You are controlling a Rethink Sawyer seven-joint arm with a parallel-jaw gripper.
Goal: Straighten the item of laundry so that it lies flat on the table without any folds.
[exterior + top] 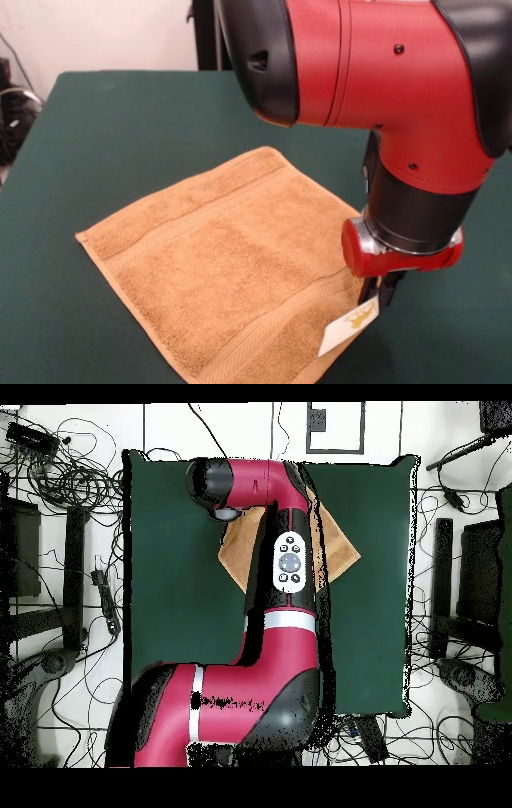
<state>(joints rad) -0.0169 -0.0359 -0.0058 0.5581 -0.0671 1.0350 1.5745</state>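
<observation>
The item of laundry (232,264), a golden-tan terry towel, lies spread across the table (120,120) and looks nearly flat, with border bands along two sides. Its white tag (350,326) with yellow print sticks out at the near right edge. My gripper (385,293) hangs below the red wrist, right at that edge and just above the tag. The wrist hides where it meets the cloth. In the overhead view the arm covers most of the towel (340,544), and the gripper itself is hidden beneath the arm.
Green table top (170,584) shows on all sides of the towel. Cables and stands (70,484) lie on the floor around the table. Dark equipment (12,120) sits past the table's left edge in the front view.
</observation>
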